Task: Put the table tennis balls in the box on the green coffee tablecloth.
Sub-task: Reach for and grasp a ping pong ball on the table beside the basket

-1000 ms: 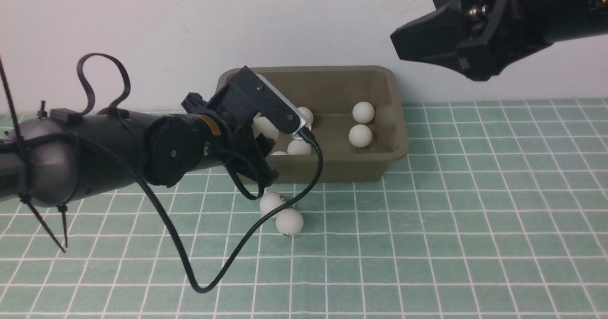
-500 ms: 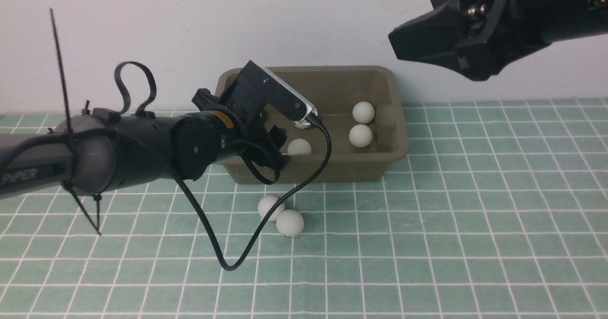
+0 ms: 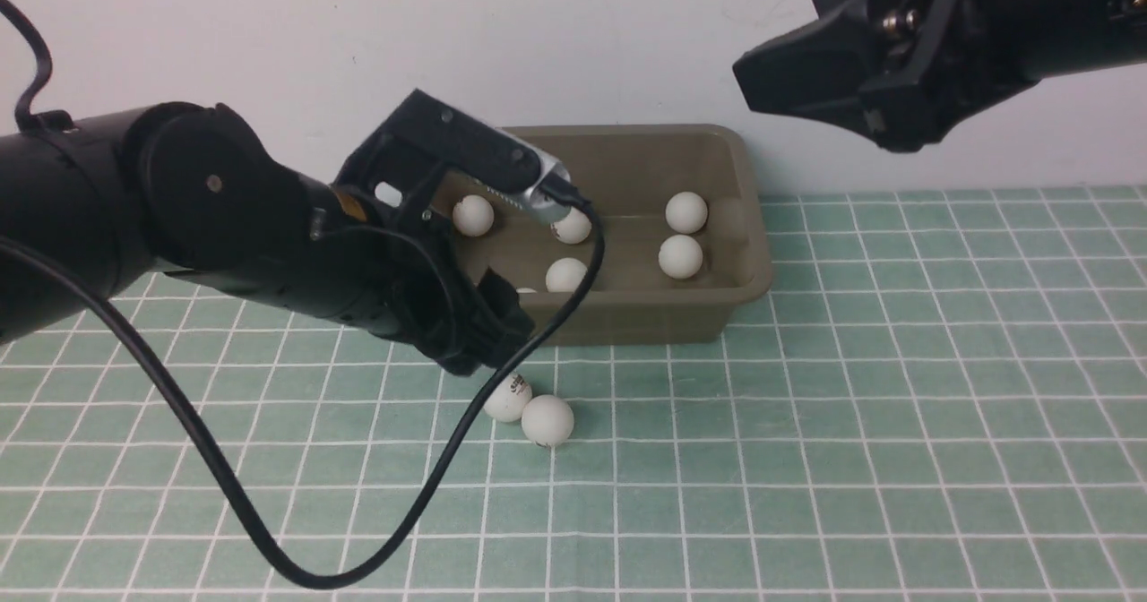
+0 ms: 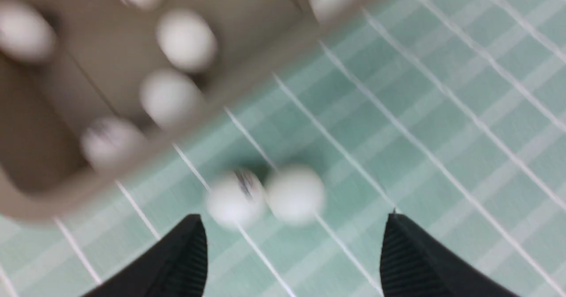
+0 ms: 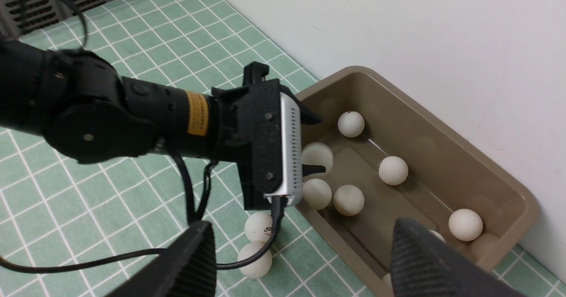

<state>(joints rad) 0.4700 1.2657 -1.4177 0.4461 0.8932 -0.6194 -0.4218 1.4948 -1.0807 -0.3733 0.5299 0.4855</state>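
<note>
We find the box (image 3: 645, 320) standing on the green coffee tablecloth (image 3: 896, 423), at the far side of the surface and close to the white wall (image 3: 582, 38). We cannot tell whether the two touch.

Inside the box, five table tennis balls (image 3: 679, 256) are plainly seen from the front. A sixth is partly hidden behind the near wall of the box.

Two more balls lie outside on the cloth, just in front of that near wall and towards its left end. They are the marked ball (image 3: 507, 400), which bears a dark printed logo, and the second loose ball (image 3: 547, 419). These two touch each other.

The left arm (image 3: 179, 217) reaches in from the left and crosses the near left corner of the box. The left gripper (image 4: 292, 226) points down at the loose pair. Its jaws are apart and carry nothing. The wrist view is blurred, but the jaws are clearly not touching the marked ball.

The right gripper (image 5: 300, 226) is raised, above and to the right of the box. Its jaws are parted and empty.

A black cable (image 3: 269, 544) loops from the left wrist down over the cloth. In the front view it crosses the left edge of the marked ball.
</note>
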